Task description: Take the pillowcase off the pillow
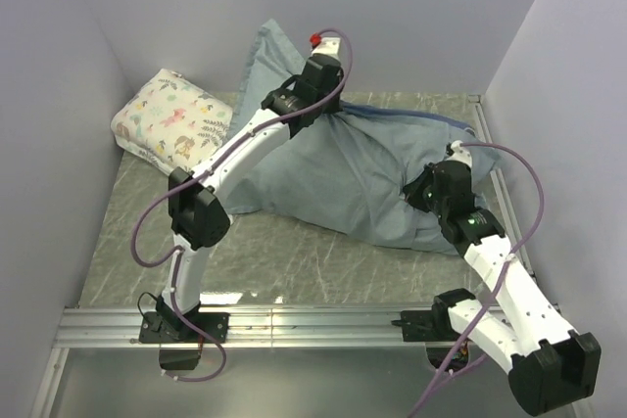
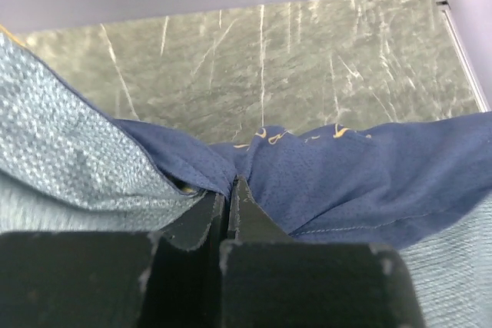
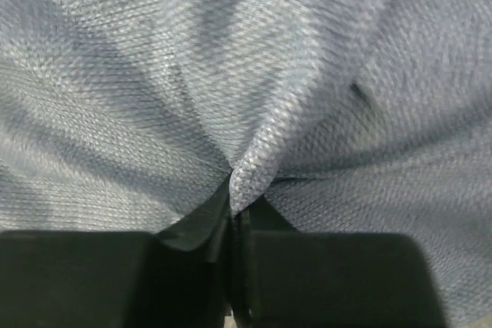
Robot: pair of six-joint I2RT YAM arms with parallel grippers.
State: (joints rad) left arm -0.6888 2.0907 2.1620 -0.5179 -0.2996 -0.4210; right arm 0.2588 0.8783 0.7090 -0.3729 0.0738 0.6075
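The pillowcase [image 1: 343, 178] lies across the middle of the table, its paler blue-grey inner side outward, with nothing inside; the white floral pillow is in plain view. My left gripper [image 1: 328, 110] is shut on a fold of the pillowcase at its far edge, where dark navy printed fabric [image 2: 346, 174] shows beside the paler side [image 2: 61, 151]; the gripper [image 2: 229, 183] pinches the fold. My right gripper [image 1: 431, 193] is shut on a pinch of the pale fabric [image 3: 231, 74] at the near right; the gripper [image 3: 234, 193] holds a small ridge of cloth.
The white pillow with pastel floral print [image 1: 171, 119] lies at the back left against the wall. Walls enclose the table on the left, back and right. A metal rail [image 1: 294, 325] runs along the near edge. Marbled grey-green tabletop [image 1: 147, 242] shows at near left.
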